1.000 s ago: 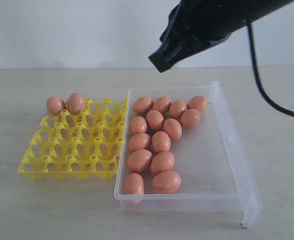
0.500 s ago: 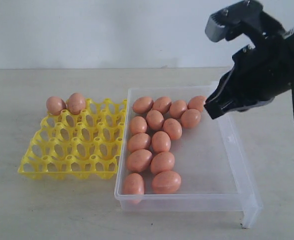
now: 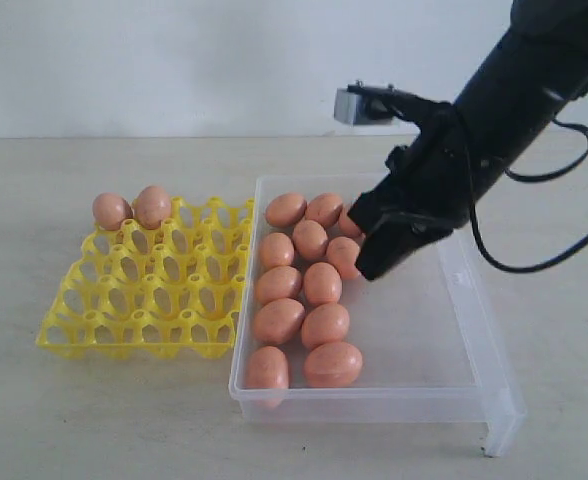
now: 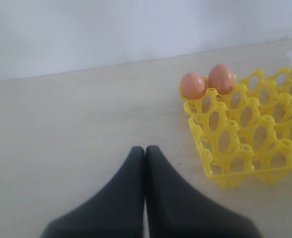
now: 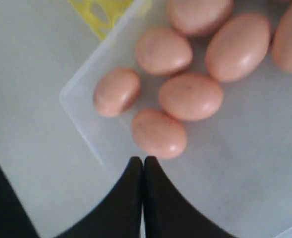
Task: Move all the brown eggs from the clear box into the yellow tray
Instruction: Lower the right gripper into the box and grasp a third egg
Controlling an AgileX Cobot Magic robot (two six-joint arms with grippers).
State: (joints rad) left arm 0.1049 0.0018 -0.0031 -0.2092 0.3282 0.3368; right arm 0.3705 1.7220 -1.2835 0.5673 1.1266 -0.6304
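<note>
Egg transfer, early stage. The yellow tray (image 3: 144,300) lies on the table (image 3: 74,430) at the left, and the clear box (image 3: 414,335) sits just beside it on the right. Most of the brown eggs (image 3: 322,283) lie loose on their sides in the left half of the box, packed close and in places touching. Two of them already sit in the far-left cups of the tray. The front of the right half of the box floor is bare.

The right gripper (image 3: 372,268) hangs over the box at the right edge of the egg cluster, its fingers pressed together and holding nothing. The nearest egg is partly hidden behind it. The left gripper (image 4: 145,151) hovers over bare table, apart from the tray, its fingers likewise together and empty.

Handling, as a judgement: each egg is probably light and rigid, with a thin brittle shell and a smooth surface, so it is likely to roll or slip. The fingers need to part first. A gentle hold across the short axis at the widest girth looks safest, starting with an egg on the open right side of the cluster.
</note>
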